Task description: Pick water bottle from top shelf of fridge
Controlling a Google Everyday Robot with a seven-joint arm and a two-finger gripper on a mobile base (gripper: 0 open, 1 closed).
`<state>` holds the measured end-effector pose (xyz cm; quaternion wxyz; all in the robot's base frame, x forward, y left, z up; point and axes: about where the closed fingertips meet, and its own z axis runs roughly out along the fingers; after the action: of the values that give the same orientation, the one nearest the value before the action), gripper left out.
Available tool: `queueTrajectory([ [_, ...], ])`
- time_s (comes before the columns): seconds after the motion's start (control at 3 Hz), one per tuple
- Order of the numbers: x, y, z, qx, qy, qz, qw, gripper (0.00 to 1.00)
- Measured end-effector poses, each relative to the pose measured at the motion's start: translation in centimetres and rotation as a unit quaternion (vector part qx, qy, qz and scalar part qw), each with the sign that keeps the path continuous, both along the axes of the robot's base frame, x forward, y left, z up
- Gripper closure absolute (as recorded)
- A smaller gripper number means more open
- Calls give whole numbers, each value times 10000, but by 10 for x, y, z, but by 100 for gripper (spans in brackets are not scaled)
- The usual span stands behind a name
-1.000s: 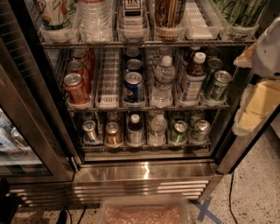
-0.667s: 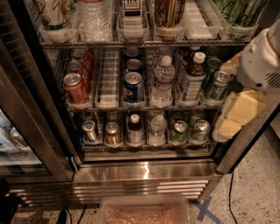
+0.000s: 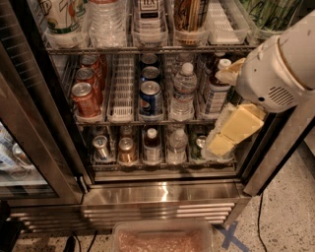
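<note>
The fridge (image 3: 162,194) stands open in front of me. Its top shelf (image 3: 147,48) runs along the upper edge of the view. On it, second lane from the left, stands the water bottle (image 3: 105,22). Only its clear ribbed lower body shows; its cap and label are cut off above. My gripper (image 3: 229,135), cream-yellow on a white arm (image 3: 280,69), hangs at the right. It is in front of the middle and lower racks, well below and to the right of the water bottle, and holds nothing that I can see.
On the top shelf are a white cup (image 3: 61,17), a tea can (image 3: 149,15), a brown can (image 3: 189,15), an empty lane tray (image 3: 221,22) and green bottles (image 3: 270,15). Red cans (image 3: 85,98), Pepsi cans (image 3: 150,98) and small bottles (image 3: 183,93) fill the middle rack. The glass door (image 3: 29,147) is at the left. A plastic bin (image 3: 162,238) is on the floor.
My arm and gripper have swung in from the right edge, moving left. They now cover the right lanes of the middle and lower racks. The bottles and cans have not moved.
</note>
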<state>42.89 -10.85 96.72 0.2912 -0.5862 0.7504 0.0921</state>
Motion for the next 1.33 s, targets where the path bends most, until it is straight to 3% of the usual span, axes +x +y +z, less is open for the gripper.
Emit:
queueTrajectory([
  [0.67,-4,13,5,167,-80,25,9998,0],
  [1.0,1,39,0,593,-292,36,9978,0],
  [1.33,29,76,17,1341,-738,-93,9882,0],
])
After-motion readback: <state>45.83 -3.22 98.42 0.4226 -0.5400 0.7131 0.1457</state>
